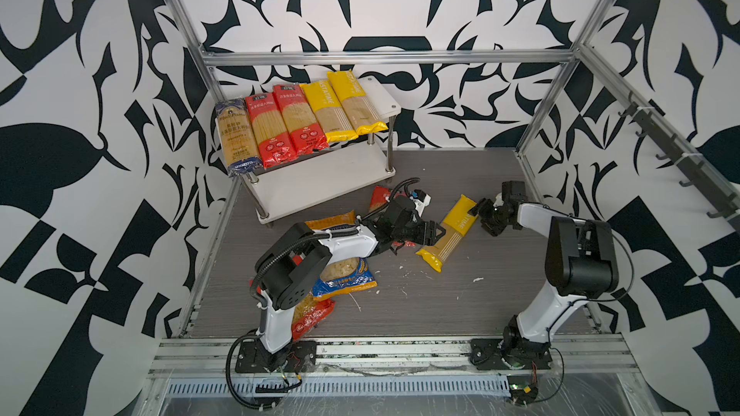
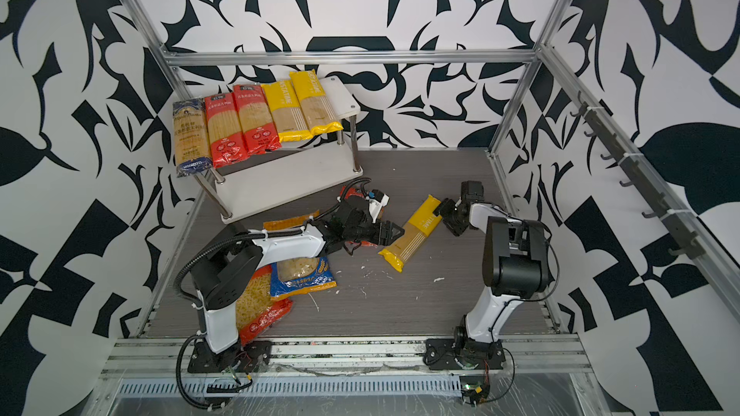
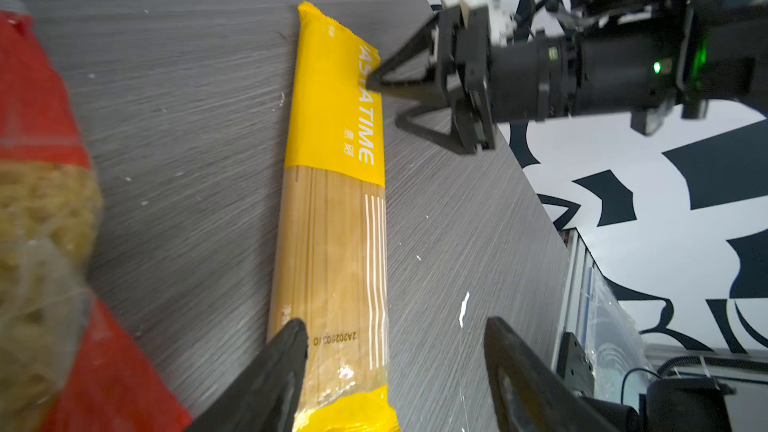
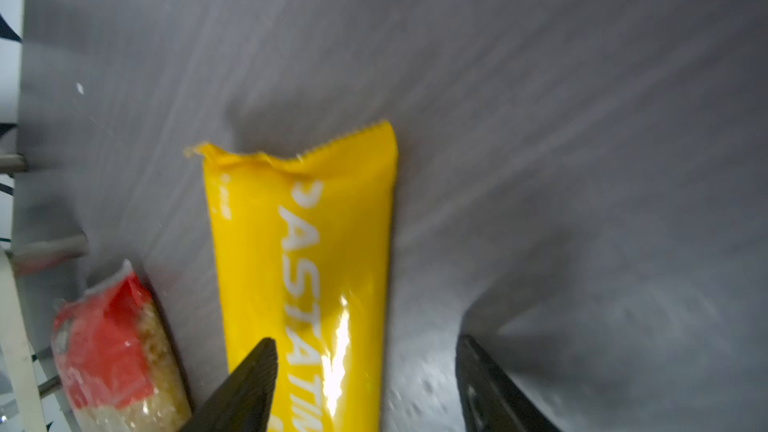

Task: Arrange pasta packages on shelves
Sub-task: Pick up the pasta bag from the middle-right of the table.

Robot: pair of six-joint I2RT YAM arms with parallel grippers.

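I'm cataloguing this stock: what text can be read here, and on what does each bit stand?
"PASTA TIME": yellow spaghetti pack on the table.
"2A20250310": stamped on that pack's clear window.
"PASTATIME": both yellow packs on the top board.
"SPAGHETTI": blue pack, near end.
Red packs, blue-orange bag: print too small to read.

walls (image 1: 380, 2): black-white floral pattern | floor (image 1: 460, 306): grey woodgrain | rails (image 1: 384, 58): aluminium

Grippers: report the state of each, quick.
Left gripper: open over the yellow spaghetti pack, holding nothing.
Right gripper: open over the same pack, holding nothing.
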